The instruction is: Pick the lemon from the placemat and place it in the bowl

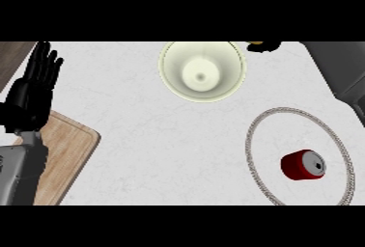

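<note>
- Left hand (pixel 32 91) sat at the view's left edge, fingers straight and pointing up, palm open, holding nothing; looked at rest.
- Its grey forearm (pixel 18 173) came in from the lower-left corner, lying over a wooden cutting board (pixel 68 154) on the desk (pixel 157 140).
- Right hand was only partly in view, at the top edge.
- Cream bowl (pixel 203 70) stood well to the right of the left hand, roughly level with its fingertips, upright and empty.
- Round placemat (pixel 299 157) with a beaded rim lay far to the right of the hand and lower, apart from the bowl.
- On the placemat stood a red can (pixel 304 165) upright, silver end facing up.
- A yellowish thing (pixel 261 46), maybe the lemon, showed just right of the bowl's top rim, cut off; couldn't tell for sure.
</note>
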You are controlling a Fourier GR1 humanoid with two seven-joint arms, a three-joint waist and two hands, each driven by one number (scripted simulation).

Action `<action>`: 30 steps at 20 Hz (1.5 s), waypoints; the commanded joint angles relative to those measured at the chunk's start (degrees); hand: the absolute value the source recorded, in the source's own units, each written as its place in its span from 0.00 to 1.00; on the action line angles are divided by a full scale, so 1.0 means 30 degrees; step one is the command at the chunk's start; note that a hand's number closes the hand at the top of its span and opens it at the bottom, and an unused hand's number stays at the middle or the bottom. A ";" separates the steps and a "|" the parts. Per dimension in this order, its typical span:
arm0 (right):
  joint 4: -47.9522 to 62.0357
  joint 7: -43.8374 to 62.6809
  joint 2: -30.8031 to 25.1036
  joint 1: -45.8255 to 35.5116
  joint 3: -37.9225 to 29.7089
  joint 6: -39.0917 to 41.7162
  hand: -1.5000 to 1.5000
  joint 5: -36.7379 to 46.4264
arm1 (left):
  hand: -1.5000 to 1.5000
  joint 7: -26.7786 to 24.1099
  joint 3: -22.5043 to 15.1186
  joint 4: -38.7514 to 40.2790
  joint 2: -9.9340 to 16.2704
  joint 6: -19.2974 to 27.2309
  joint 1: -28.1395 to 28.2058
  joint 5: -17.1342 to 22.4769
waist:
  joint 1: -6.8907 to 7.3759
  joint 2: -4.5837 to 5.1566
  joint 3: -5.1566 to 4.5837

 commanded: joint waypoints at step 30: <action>0.3207 0.4070 0.1448 0.1506 -0.7120 -0.1043 0.00 -0.6427 | 0.50 0.0558 -0.0237 -0.0968 -0.0183 -0.0226 -0.0016 -0.0054 | 0.0534 0.0422 0.0036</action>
